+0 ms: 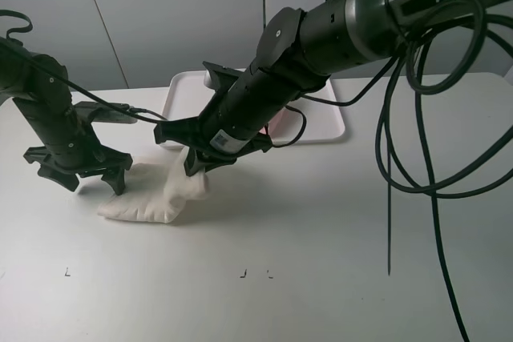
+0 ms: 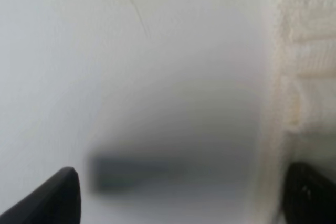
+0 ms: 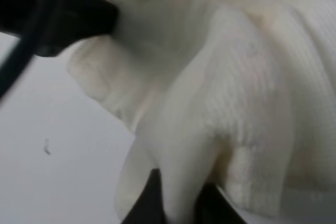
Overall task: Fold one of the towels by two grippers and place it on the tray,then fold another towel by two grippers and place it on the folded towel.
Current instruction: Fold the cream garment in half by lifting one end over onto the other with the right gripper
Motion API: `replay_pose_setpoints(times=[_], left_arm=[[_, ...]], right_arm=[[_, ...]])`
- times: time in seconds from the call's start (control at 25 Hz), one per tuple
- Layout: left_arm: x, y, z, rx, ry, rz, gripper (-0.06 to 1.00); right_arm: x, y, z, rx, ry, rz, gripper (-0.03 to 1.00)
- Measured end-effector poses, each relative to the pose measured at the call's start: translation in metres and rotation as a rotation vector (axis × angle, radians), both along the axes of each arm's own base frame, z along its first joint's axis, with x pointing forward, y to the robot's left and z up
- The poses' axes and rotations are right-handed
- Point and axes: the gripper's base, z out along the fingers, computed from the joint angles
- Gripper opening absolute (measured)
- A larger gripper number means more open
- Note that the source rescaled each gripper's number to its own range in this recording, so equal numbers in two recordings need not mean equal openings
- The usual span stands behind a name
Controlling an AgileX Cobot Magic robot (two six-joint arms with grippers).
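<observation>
Cream-white towel (image 1: 148, 202) bunched on the bench (image 1: 321, 230), its right side pinched.

Left of centre on the white bench, the cream-white towel lies crumpled in a thick, ribbed heap, its right part drawn up into a peak. The right gripper (image 1: 197, 167) has its jaws closed on that raised fold. The left gripper (image 1: 93, 182), jaws spread wide, stands at the towel's left edge, holding nothing. Farther back, the tray (image 1: 186, 86) carries the pale pink towel (image 1: 278, 122), only a sliver showing.
</observation>
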Motion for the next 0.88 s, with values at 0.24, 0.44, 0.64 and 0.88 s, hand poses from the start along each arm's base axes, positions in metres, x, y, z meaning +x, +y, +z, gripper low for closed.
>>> replay_pose_setpoints(times=[0.24,0.44,0.64,0.88], left_arm=[[0.000,0.000,0.000,0.000,0.000,0.000,1.00],[0.000,0.000,0.000,-0.001,0.000,0.001,1.00],[0.000,0.000,0.000,-0.001,0.000,0.000,1.00],[0.000,0.000,0.000,-0.003,0.003,0.003,1.00]], right_arm=[[0.001,0.008,0.004,0.109,0.006,-0.016,0.04],[-0.002,0.017,-0.020,0.127,0.048,-0.022,0.04],[-0.008,0.032,-0.041,0.181,0.075,-0.029,0.04],[0.001,0.032,-0.045,0.194,0.018,-0.114,0.04]])
